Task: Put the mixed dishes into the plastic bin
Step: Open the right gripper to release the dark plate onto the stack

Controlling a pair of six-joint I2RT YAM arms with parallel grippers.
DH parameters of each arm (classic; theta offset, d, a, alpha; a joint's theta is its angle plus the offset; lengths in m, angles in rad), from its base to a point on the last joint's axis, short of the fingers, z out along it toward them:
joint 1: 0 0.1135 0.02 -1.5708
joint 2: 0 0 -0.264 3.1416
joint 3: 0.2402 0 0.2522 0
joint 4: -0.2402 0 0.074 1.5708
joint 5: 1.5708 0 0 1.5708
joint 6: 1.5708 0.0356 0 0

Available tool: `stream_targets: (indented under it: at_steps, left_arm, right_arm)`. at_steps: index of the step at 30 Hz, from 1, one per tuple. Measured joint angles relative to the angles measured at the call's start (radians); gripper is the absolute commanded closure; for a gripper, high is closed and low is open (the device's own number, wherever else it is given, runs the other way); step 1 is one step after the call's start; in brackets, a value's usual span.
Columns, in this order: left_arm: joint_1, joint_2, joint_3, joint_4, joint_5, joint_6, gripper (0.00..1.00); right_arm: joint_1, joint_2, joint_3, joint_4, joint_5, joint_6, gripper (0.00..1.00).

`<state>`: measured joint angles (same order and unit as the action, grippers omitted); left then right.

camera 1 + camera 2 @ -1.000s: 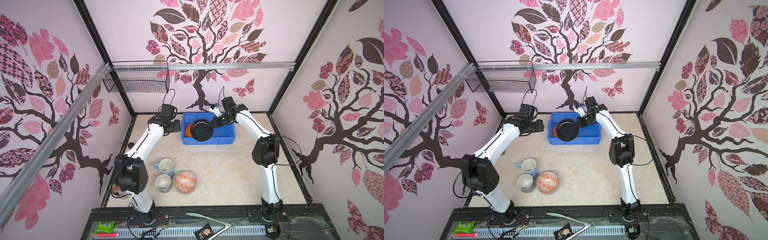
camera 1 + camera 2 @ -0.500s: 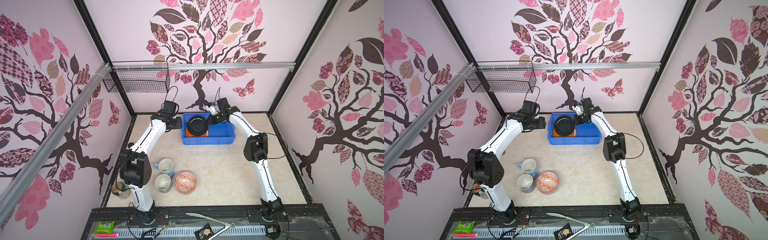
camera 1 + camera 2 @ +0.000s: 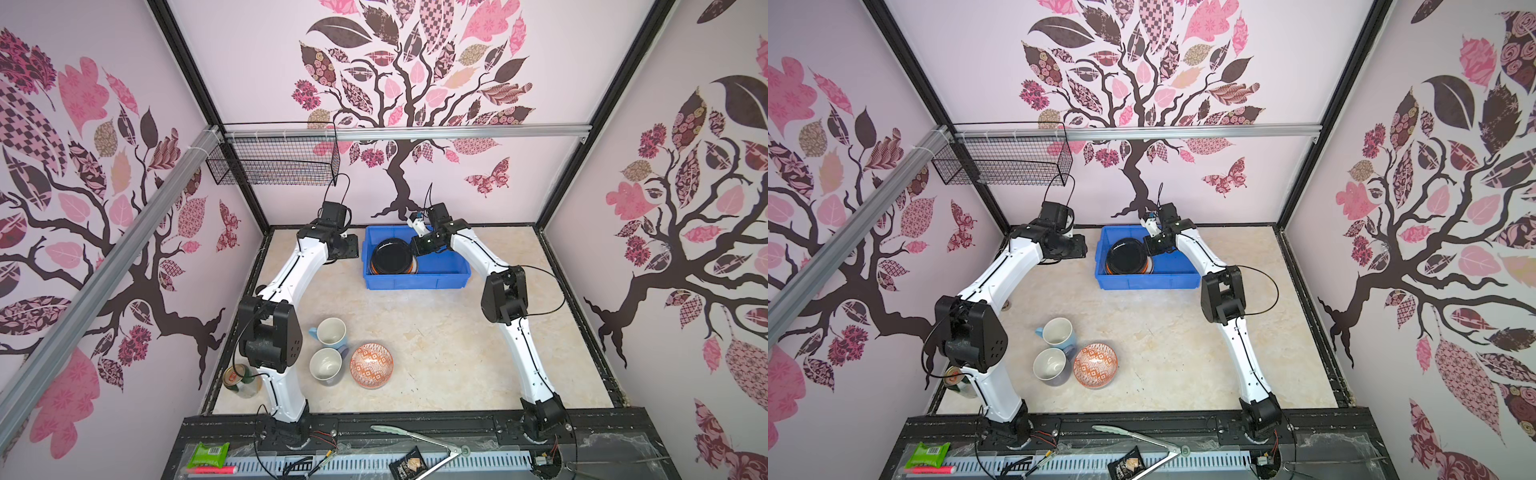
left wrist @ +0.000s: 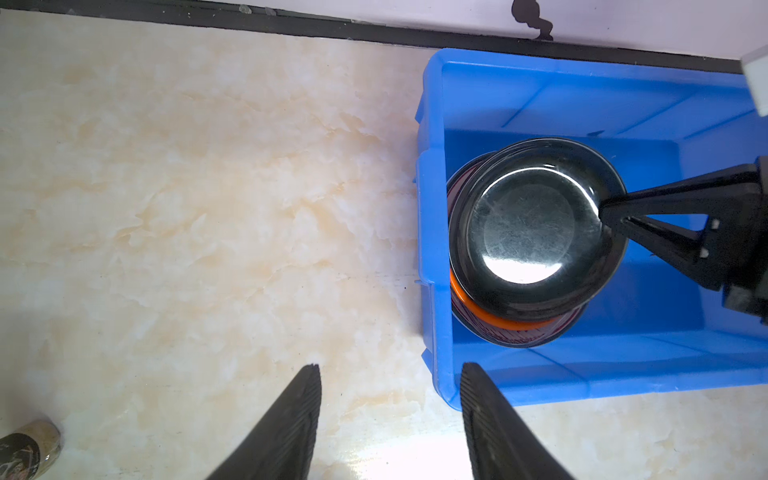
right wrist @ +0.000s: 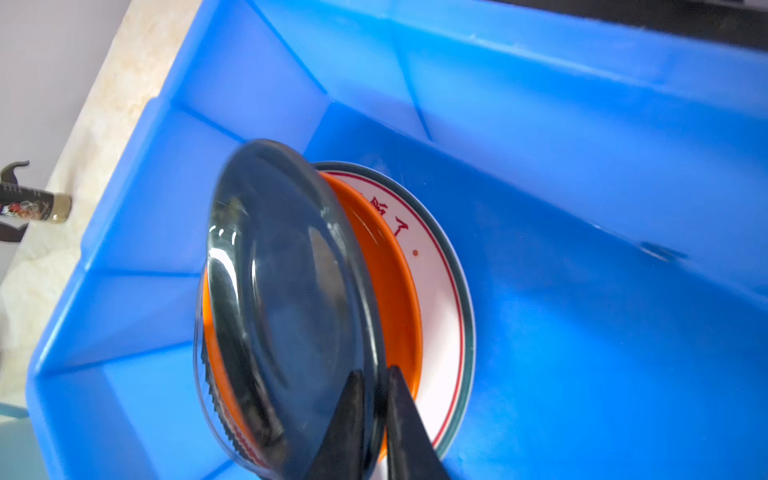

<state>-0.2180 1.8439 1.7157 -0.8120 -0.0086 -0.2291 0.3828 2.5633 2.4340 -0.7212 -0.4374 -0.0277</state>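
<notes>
Pinching the black plate (image 5: pixel 282 299) by its rim between almost-closed jaws, my right tool (image 5: pixel 374 372) holds it tilted inside the blue bin (image 5: pixel 582 124), leaning on the orange plate (image 5: pixel 390 282). My left tool (image 4: pixel 390 366) hangs half open and empty over the worktop (image 4: pixel 187 208), just beside the bin's corner.

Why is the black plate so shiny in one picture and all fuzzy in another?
Left wrist view: a white glare patch on the glossy black plate, light bouncing off. Right wrist view: the plate looks smeared, probably too near the lens or moving; the blue bin behind is sharper.
</notes>
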Motion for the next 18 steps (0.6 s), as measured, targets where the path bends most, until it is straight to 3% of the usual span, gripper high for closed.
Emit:
stream_targets:
  at_steps: [4, 9, 14, 18]
  left_arm:
    - [0.004, 0.000, 0.000, -0.003, 0.012, 0.002, 0.42]
    - [0.006, 0.001, 0.000, -0.005, 0.021, 0.002, 0.42]
    - [0.006, 0.002, 0.000, -0.005, 0.038, 0.001, 0.42]
    - [0.006, 0.003, 0.000, -0.003, 0.052, -0.003, 0.42]
  right_arm:
    - [0.010, 0.000, 0.000, 0.000, 0.021, -0.010, 0.58]
    - [0.014, 0.000, 0.000, 0.000, 0.051, -0.035, 0.46]
    - [0.014, -0.003, -0.008, 0.011, 0.097, -0.075, 0.36]
    - [0.013, -0.003, -0.033, 0.037, 0.151, -0.111, 0.36]
